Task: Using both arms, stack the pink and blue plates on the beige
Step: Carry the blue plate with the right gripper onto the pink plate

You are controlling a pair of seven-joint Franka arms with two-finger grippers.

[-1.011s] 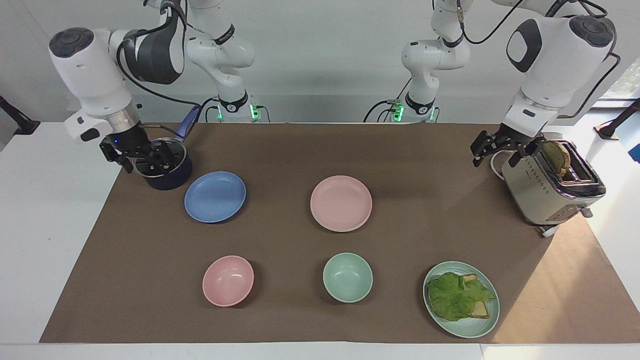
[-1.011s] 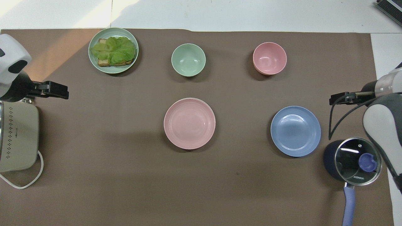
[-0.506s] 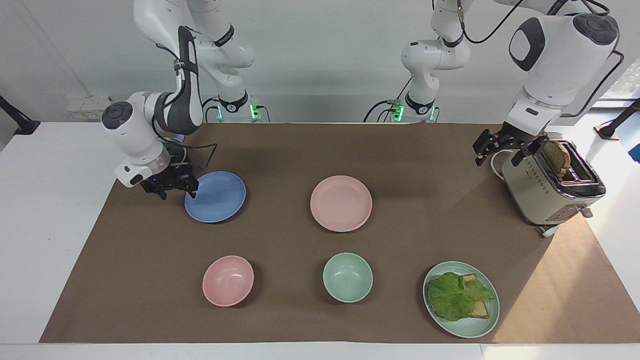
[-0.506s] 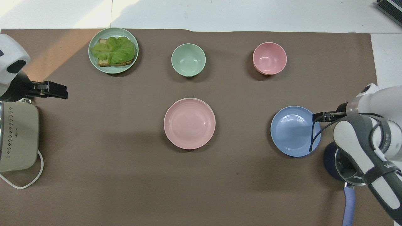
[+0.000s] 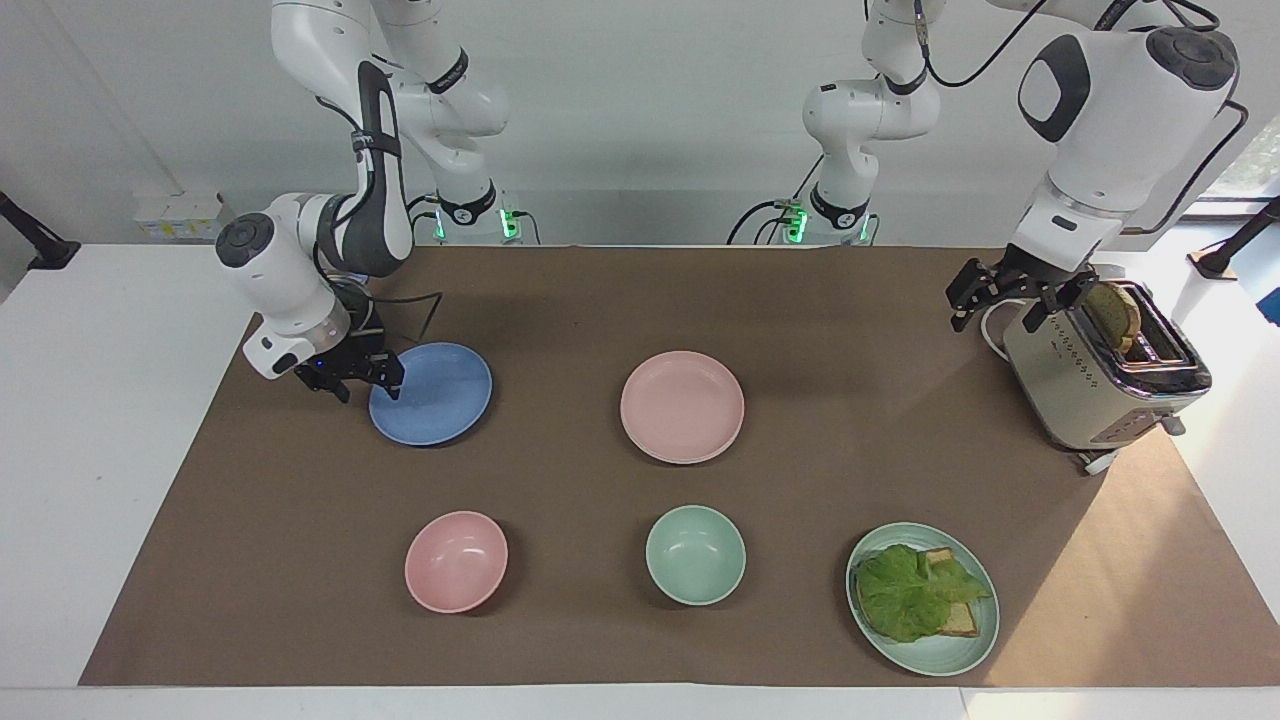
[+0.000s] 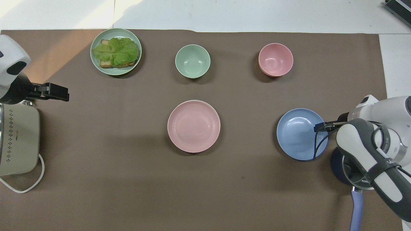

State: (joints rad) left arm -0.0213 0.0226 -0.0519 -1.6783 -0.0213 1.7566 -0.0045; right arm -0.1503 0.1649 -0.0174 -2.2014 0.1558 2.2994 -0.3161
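The blue plate (image 5: pixel 432 394) (image 6: pixel 300 134) lies on the brown mat toward the right arm's end of the table. My right gripper (image 5: pixel 385 378) (image 6: pixel 318 127) is low at that plate's rim, on its outer side, pointing almost straight down at the mat. The plate rests flat. The pink plate (image 5: pixel 682 406) (image 6: pixel 194 125) sits mid-table with nothing touching it. A thin paler edge shows under its rim; I cannot tell whether that is the beige plate. My left gripper (image 5: pixel 992 320) (image 6: pixel 59 93) waits open in the air beside the toaster, holding nothing.
A toaster (image 5: pixel 1100 375) (image 6: pixel 17 141) with a bread slice stands at the left arm's end. A dark pot with a glass lid (image 6: pixel 356 166) sits under the right arm. Farther out lie a pink bowl (image 5: pixel 456 561), a mint bowl (image 5: pixel 695 554) and a mint plate (image 5: pixel 940 660) with lettuce toast.
The right arm came down from over the pot to the blue plate's rim, then edged slightly inward over it. The left arm has stayed put.
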